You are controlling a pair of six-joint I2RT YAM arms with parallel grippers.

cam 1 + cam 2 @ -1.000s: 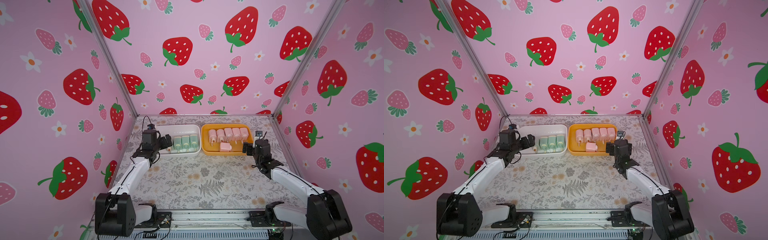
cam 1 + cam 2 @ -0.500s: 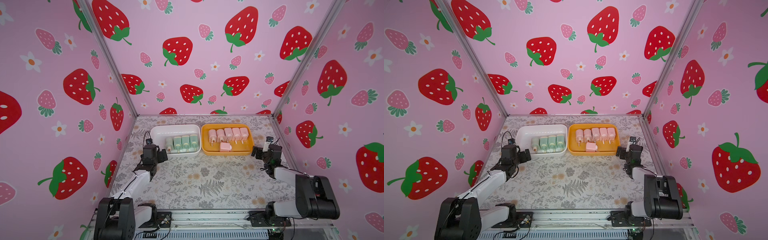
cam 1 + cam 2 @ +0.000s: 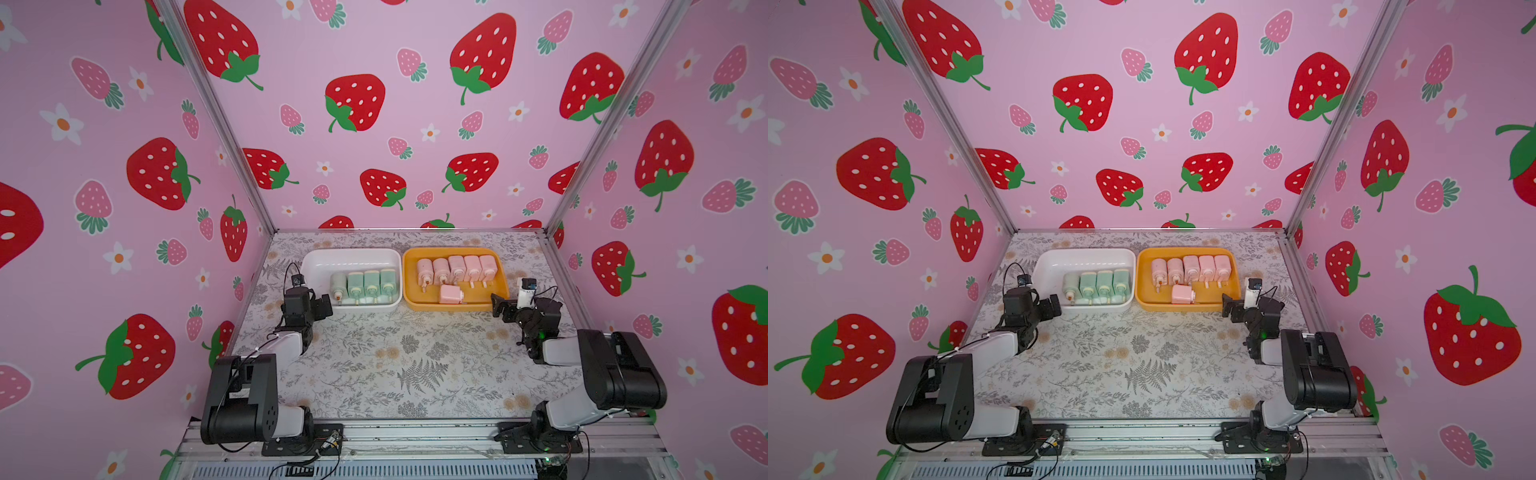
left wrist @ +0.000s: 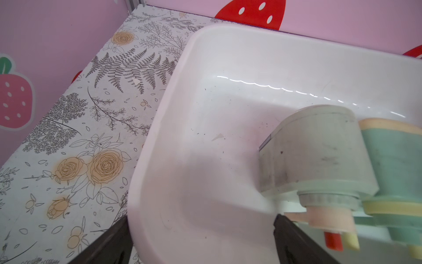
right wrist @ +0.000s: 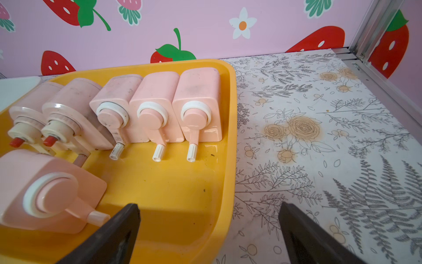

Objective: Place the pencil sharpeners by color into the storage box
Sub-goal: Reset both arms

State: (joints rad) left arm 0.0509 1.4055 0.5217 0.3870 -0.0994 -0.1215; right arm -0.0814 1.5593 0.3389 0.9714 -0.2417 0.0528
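Observation:
Several mint green pencil sharpeners stand in a row inside the white storage box. Several pale pink pencil sharpeners line the orange storage box, with one more pink one lying in front of the row. My left gripper is open and empty at the white box's near left corner; its fingers straddle that rim in the left wrist view. My right gripper is open and empty at the orange box's near right corner.
The floral tabletop is walled by pink strawberry panels on three sides, with metal posts at the back corners. A metal rail carrying both arm bases runs along the front edge.
Both arms have lowered toward the boxes' near corners. Both grippers stayed open and empty throughout.

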